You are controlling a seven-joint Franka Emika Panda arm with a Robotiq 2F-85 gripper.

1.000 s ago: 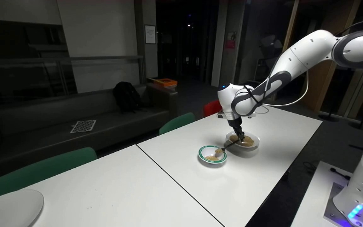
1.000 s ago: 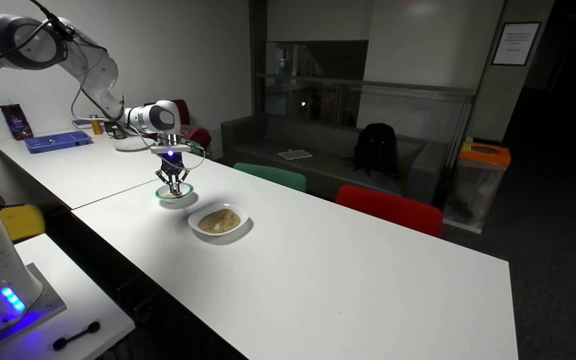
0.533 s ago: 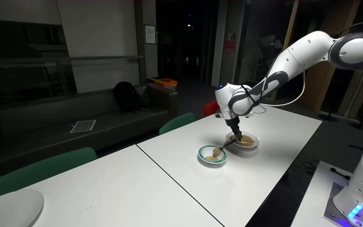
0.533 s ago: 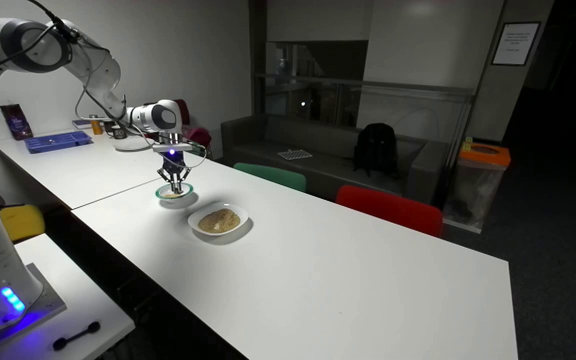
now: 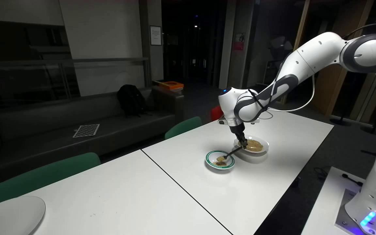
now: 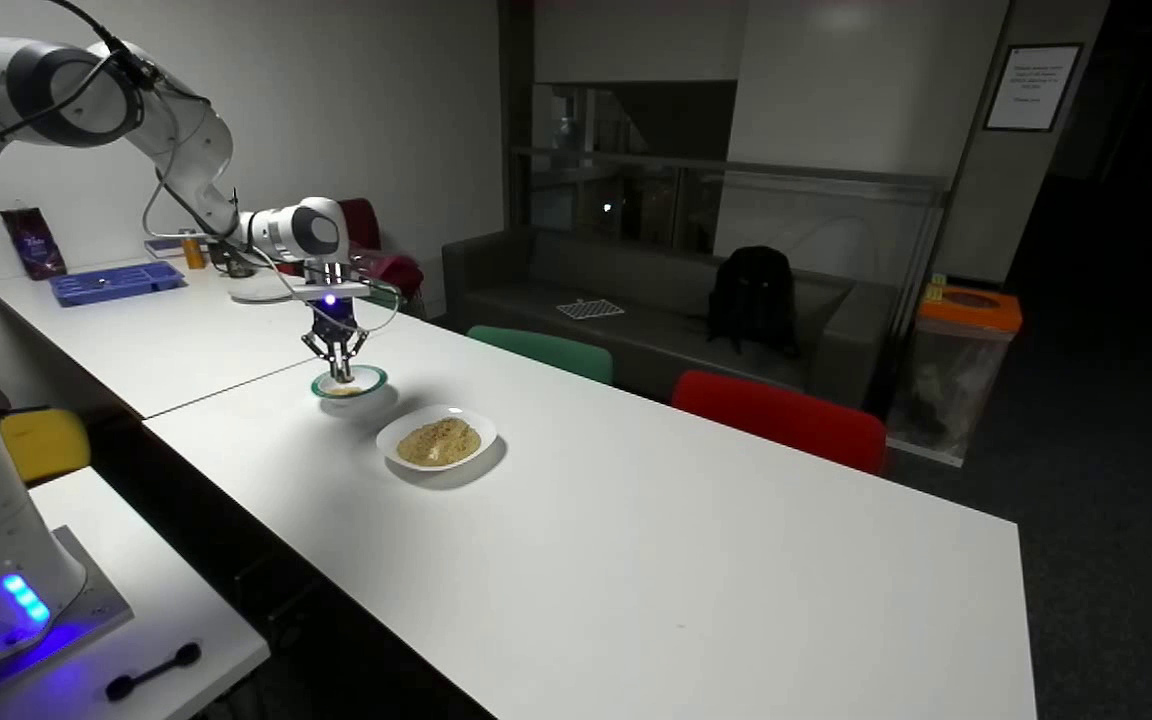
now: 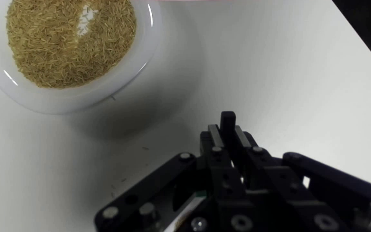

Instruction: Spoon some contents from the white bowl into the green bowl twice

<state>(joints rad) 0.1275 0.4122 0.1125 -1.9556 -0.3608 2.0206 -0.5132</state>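
Observation:
My gripper [image 5: 242,144] is shut on the dark handle of a spoon [image 5: 234,151], whose tip also shows in the wrist view [image 7: 228,118]. The spoon's head, with tan contents on it, is over the inside of the green bowl [image 5: 208,160]; I cannot tell if it touches. A patch of contents [image 5: 220,164] lies in that bowl. The green bowl also shows in an exterior view [image 6: 378,379], and as a sliver behind my fingers in the wrist view [image 7: 201,193]. The white bowl [image 6: 485,427], holding most of the tan grain [image 7: 60,45], stands beside it.
Green chairs [image 5: 184,127] and a red chair [image 6: 781,420] stand along the table's far edge. A white plate [image 5: 11,215], a blue tray [image 6: 116,283] and a dark purple bag [image 6: 33,243] are on the table's other end. A few loose grains [image 7: 123,179] lie near the white bowl.
My gripper has moved a little farther from the white bowl, carrying the spoon. The spoon's head has gone from the green bowl's rim to nearer its middle, and a shadow now falls on the grain there.

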